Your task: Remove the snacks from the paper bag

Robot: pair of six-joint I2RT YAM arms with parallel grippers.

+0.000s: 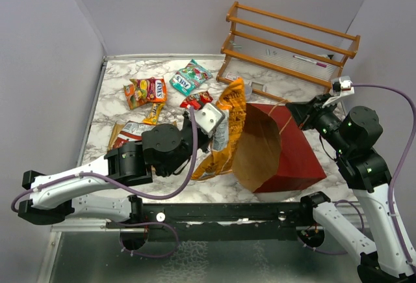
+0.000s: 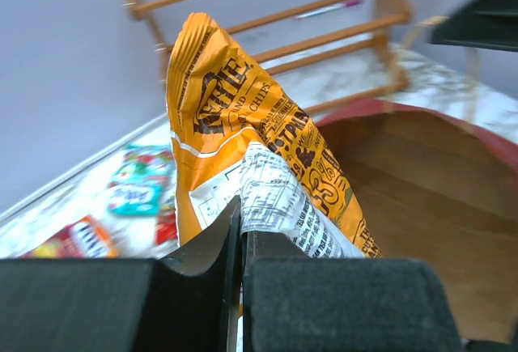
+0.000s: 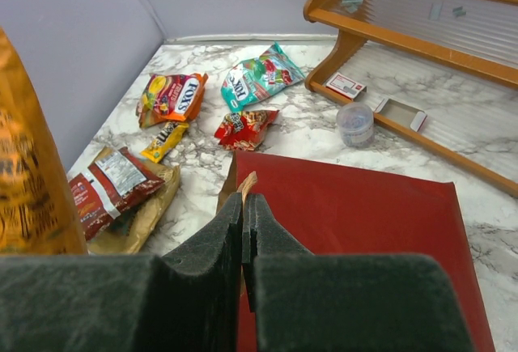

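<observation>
Snacks [image 1: 148, 90]: perhaps six loose, one chip bag [image 1: 232, 97] gripped; one paper bag [image 1: 296, 148].

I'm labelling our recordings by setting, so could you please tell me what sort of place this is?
Probably a robot test cell: a marble-look tabletop boxed in by plain grey walls, a left arm and right arm bolted at its near edge, and staged props, snack packets and a paper bag.

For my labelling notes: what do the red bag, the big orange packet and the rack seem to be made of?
Red bag: likely paper, matte, brown kraft inside, sharp creases.
Orange packet: probably plastic or foil film, glossy, crinkled, crimped top edge.
Rack: apparently wood, orange-brown with slight sheen; grain unclear.
</observation>
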